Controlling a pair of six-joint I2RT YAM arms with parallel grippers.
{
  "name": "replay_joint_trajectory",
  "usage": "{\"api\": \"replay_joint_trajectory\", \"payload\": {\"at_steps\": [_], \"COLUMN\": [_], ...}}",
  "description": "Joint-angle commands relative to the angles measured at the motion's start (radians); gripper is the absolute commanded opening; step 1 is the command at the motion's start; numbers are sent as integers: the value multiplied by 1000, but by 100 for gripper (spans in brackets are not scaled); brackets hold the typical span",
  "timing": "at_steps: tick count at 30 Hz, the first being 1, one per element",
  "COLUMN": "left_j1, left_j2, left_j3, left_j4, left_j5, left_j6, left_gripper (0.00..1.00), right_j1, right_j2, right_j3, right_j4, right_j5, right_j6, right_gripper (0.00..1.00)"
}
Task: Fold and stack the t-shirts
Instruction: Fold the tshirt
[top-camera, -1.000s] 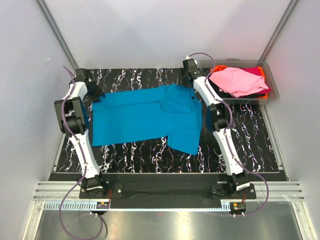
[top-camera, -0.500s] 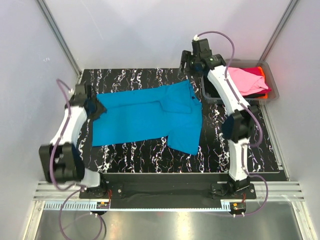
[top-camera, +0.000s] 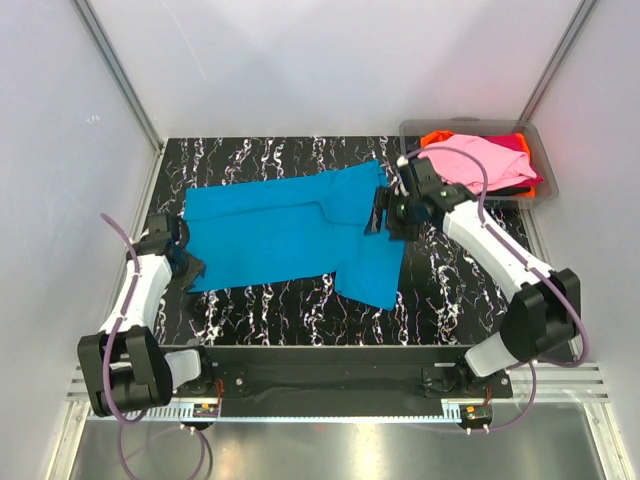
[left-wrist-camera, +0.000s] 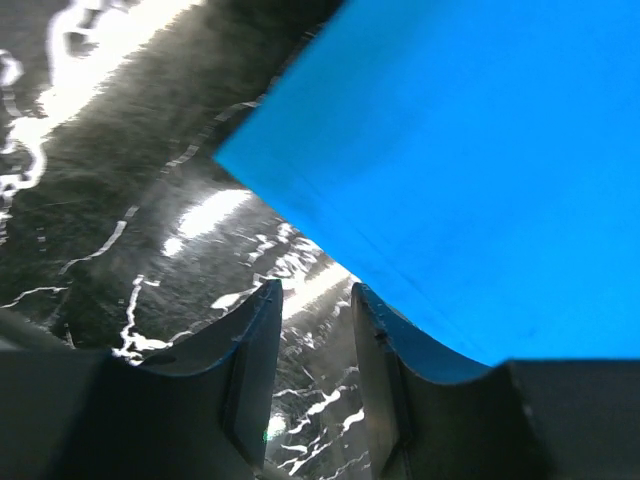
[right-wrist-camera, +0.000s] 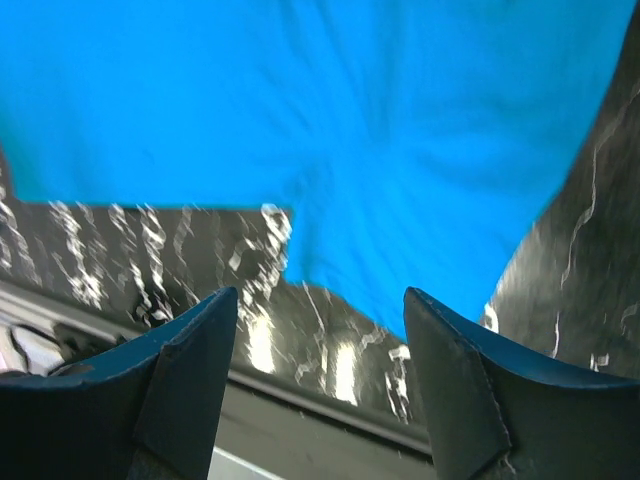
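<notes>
One turquoise-blue t-shirt (top-camera: 280, 230) lies spread flat on the black marbled table (top-camera: 450, 290), a sleeve flap hanging toward the near side. My left gripper (top-camera: 190, 268) sits low at the shirt's near-left corner. In the left wrist view its jaws (left-wrist-camera: 312, 300) stand a little apart over bare table, the shirt's corner (left-wrist-camera: 450, 150) just ahead and to the right. My right gripper (top-camera: 378, 218) hovers at the shirt's right edge. Its fingers (right-wrist-camera: 315, 300) are spread wide with nothing between them, and the blue cloth (right-wrist-camera: 330, 120) is in front. More t-shirts lie in the bin, pink (top-camera: 470, 160) on top.
A clear grey bin (top-camera: 470, 124) stands at the back right corner, holding orange (top-camera: 435, 138), magenta (top-camera: 515, 142) and black cloth under the pink one. Grey walls close in the table on three sides. A metal rail runs along the near edge.
The right arm swung down from the back by the bin to the shirt's right edge, jaws wider. The left arm drew back along the shirt's left edge to its near corner.
</notes>
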Motion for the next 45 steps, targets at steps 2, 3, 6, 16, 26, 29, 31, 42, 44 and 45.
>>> {"api": "replay_joint_trajectory", "payload": {"at_steps": [2, 3, 6, 16, 26, 29, 31, 42, 44, 45], "left_j1": [57, 82, 117, 199, 212, 232, 240, 254, 254, 254], "left_j2": [53, 66, 111, 182, 258, 275, 271, 320, 317, 308], "left_j3": [15, 15, 20, -18, -18, -21, -27, -17, -6, -4], "left_j4": [-5, -4, -2, 87, 167, 161, 159, 173, 173, 171], "left_j5": [-50, -43, -22, 35, 75, 73, 73, 76, 76, 79], "left_j6": [-31, -31, -28, -44, -40, -44, -48, -4, 7, 19], "left_gripper": [36, 37, 39, 40, 42, 40, 38, 14, 7, 5], "right_j1": [-4, -6, -21, -137, -162, -168, -171, -214, -236, -239], "right_j2": [-125, -141, -181, -236, -189, -178, -169, -92, -87, -81], "right_j3": [-153, -180, -294, -438, -461, -481, -489, -507, -521, -523], "right_j4": [90, 99, 125, 156, 187, 210, 222, 248, 260, 265], "right_j5": [-50, -50, -66, -144, -161, -170, -168, -165, -159, -156], "right_j6": [29, 31, 31, 14, 21, 40, 43, 110, 124, 126], "right_gripper": [75, 75, 77, 78, 78, 78, 78, 74, 68, 66]}}
